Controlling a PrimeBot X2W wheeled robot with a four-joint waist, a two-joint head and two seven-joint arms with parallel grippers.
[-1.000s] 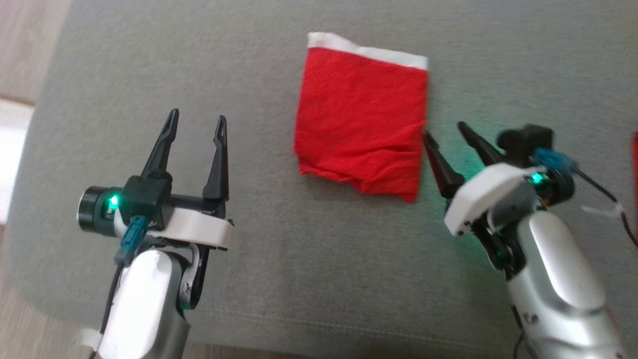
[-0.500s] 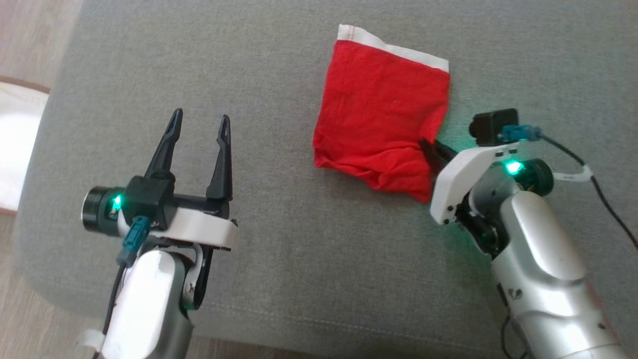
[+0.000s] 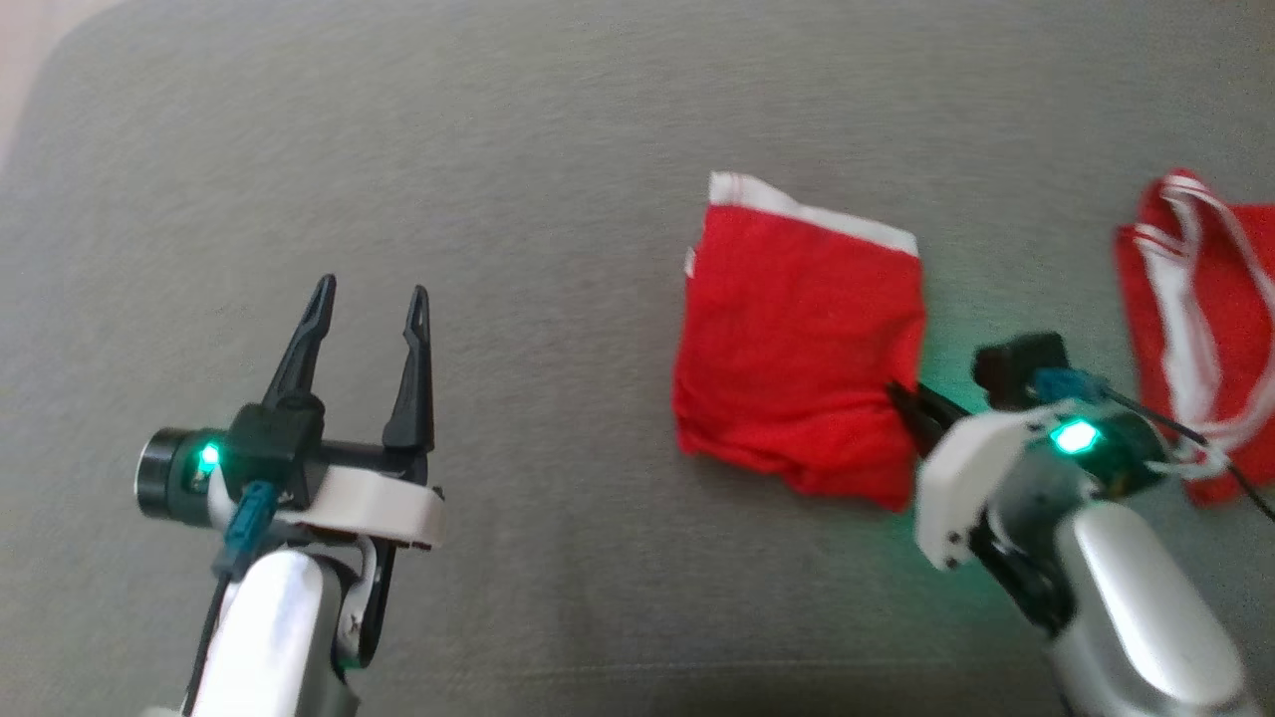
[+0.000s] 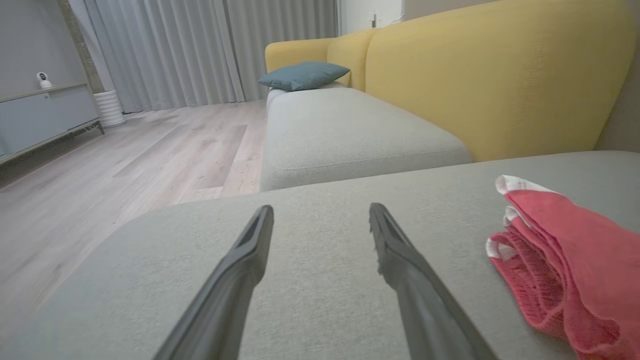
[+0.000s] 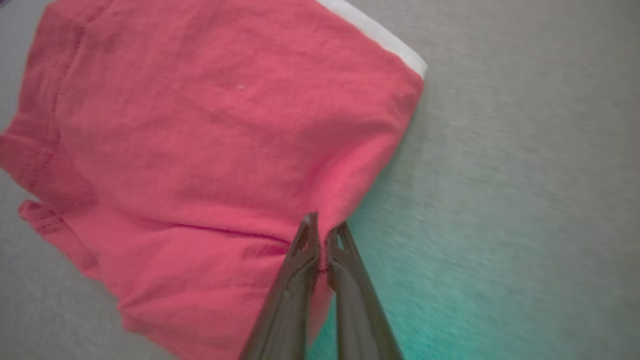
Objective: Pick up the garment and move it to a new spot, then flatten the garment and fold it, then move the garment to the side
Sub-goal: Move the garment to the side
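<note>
Cushion (image 3: 558,349) lies bare between left gripper (image 3: 371,289) and garment (image 3: 797,349) | right side tighter: second cloth (image 3: 1220,329) near garment, right gripper (image 3: 896,392) in the narrow gap | yellow backrest (image 4: 500,75) rises behind the cushion

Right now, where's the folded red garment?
Head view, right of centre: the folded red garment lies on the grey cushion, its right edge pinched by the right tool.

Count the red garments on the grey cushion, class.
2. The folded garment lies centrally, its right edge pinched in the right hand; a second garment with white trim lies far right, partly out of frame.
</note>
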